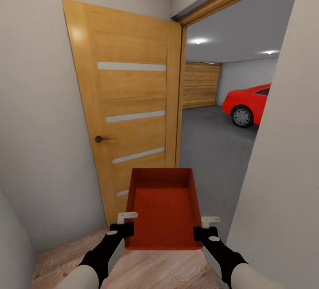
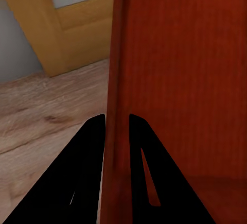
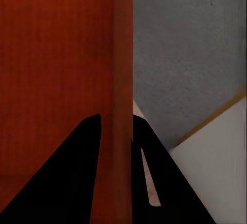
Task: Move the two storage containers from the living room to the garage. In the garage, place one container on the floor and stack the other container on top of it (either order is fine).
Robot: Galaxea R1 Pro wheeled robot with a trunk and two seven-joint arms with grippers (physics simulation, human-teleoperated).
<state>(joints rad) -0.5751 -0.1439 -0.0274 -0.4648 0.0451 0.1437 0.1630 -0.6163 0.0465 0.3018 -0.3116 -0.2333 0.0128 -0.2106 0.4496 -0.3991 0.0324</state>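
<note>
A: The garage [image 1: 212, 147] lies through the doorway, grey floor [image 1: 208, 156] and a slatted door [image 1: 201, 84] at the back, a red car [image 1: 248, 103] parked to one side. The wooden door [image 1: 128, 112] stands open against the wall on the left.

B: And the storage container [image 1: 164, 209]?

A: One red-orange bin, carried level in front of the robot, over the wood planks just short of the threshold. The left end effector [image 1: 125, 222] is closed on its left wall, a finger on each side; the right end effector [image 1: 206, 228] pinches the right wall likewise.

B: Risks?

A: The passage looks narrow. Drifting sideways could knock the bin on the door edge or the right-hand wall [image 1: 283, 169], twisting it out of those thin-wall pinches.
</note>
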